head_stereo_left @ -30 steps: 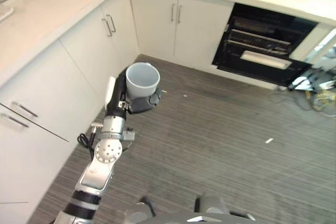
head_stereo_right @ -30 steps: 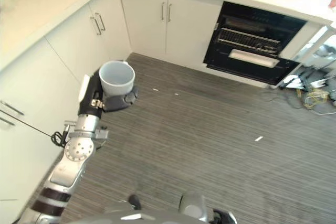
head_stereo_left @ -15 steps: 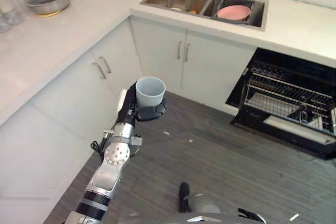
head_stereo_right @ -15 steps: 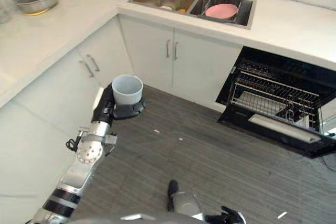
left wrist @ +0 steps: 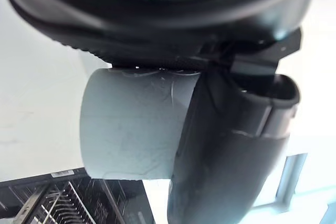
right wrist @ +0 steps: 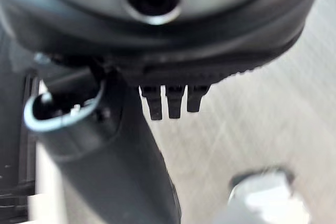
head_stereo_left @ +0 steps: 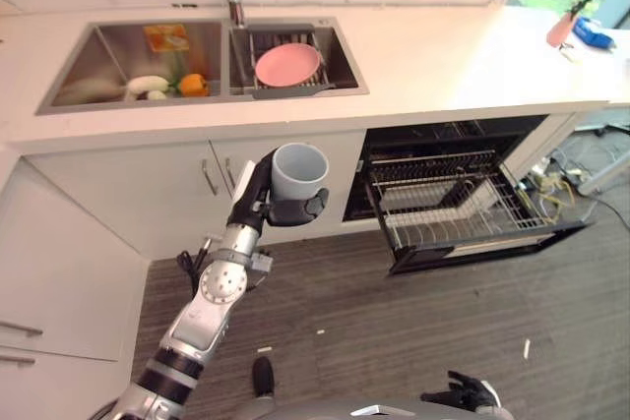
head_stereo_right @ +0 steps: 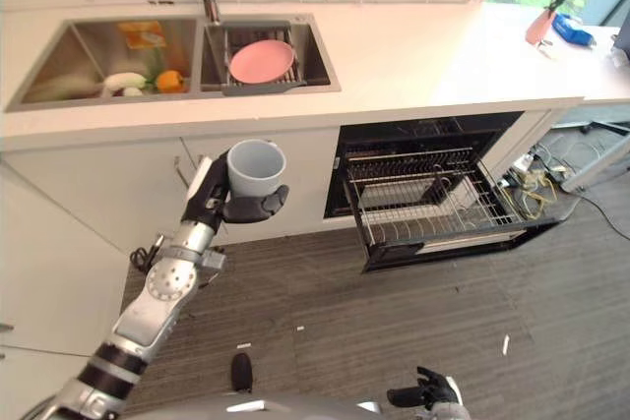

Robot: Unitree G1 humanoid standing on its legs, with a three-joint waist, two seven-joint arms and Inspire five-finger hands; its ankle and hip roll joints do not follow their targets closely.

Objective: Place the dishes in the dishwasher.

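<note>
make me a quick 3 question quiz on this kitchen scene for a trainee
1. True or false: the left hand holds the cup upright.
2. Where is the pink plate? A) on the dishwasher rack B) in the sink on a drain rack C) on the floor
3. Fill in: the dishwasher rack is pulled ____.

Key: 1 true. 2 B. 3 out.
</note>
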